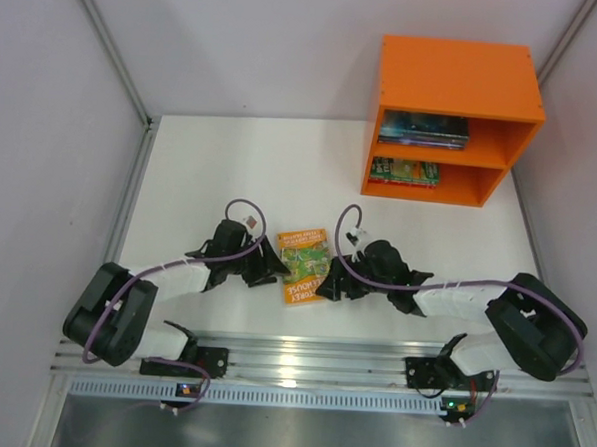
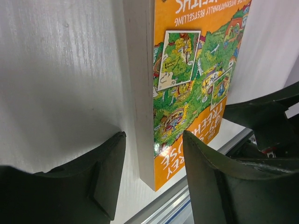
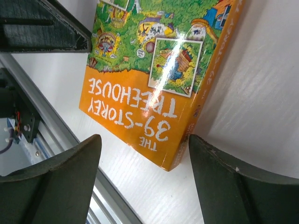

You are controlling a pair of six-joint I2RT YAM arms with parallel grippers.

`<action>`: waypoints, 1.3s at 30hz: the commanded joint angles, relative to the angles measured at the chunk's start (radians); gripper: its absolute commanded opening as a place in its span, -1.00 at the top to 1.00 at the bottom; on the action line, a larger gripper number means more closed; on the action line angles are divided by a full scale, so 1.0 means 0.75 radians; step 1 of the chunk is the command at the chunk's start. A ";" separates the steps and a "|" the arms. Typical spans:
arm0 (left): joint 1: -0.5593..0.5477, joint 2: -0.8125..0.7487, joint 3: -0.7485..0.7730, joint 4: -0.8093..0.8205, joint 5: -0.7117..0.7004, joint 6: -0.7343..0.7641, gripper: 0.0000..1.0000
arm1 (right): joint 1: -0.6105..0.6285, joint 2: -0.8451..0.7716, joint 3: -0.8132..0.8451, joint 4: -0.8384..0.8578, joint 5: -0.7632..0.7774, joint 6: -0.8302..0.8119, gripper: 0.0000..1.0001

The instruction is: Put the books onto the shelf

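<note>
An orange-green book (image 1: 304, 264) lies flat on the white table between my two grippers. My left gripper (image 1: 271, 265) is at its left, page-edge side. In the left wrist view the left gripper (image 2: 153, 140) is open astride that edge of the book (image 2: 187, 79), one finger beside the pages with a gap, the other over the cover. My right gripper (image 1: 334, 275) is at the spine side. The right wrist view shows the right gripper (image 3: 145, 140) open around the near corner of the book (image 3: 140, 70). The orange shelf (image 1: 456, 82) stands back right, with books in its upper (image 1: 424, 130) and lower (image 1: 405, 171) compartments.
An aluminium rail (image 1: 311, 359) runs along the near table edge, a little in front of the book. Pale walls close in the table on the left, back and right. The shelf sits close to the right wall.
</note>
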 commanded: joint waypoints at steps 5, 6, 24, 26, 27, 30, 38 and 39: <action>-0.005 0.122 0.125 -0.061 -0.128 0.132 -0.14 | 0.020 -0.117 0.010 0.003 0.150 0.077 -0.51; -0.003 0.137 0.140 -0.069 -0.144 0.142 -0.14 | 0.016 -0.123 0.014 -0.014 0.164 0.075 -0.52; 0.140 0.519 0.254 -0.034 0.125 0.236 0.99 | -0.238 0.024 0.002 0.151 0.028 0.302 -0.68; 0.191 0.522 0.230 -0.028 0.131 0.253 0.99 | -0.238 0.073 0.000 0.217 -0.003 0.341 -0.70; 0.207 0.522 0.226 -0.034 0.138 0.265 1.00 | -0.238 0.095 0.000 0.235 -0.015 0.376 -0.70; 0.254 0.538 0.238 -0.095 0.125 0.324 0.98 | -0.238 0.177 0.010 0.317 -0.064 0.423 -0.71; 0.269 0.570 0.265 -0.118 0.117 0.363 0.95 | -0.238 0.363 0.000 0.559 -0.167 0.482 -0.59; 0.269 0.581 0.269 -0.116 0.119 0.363 0.95 | -0.242 0.381 0.004 0.585 -0.183 0.484 -0.55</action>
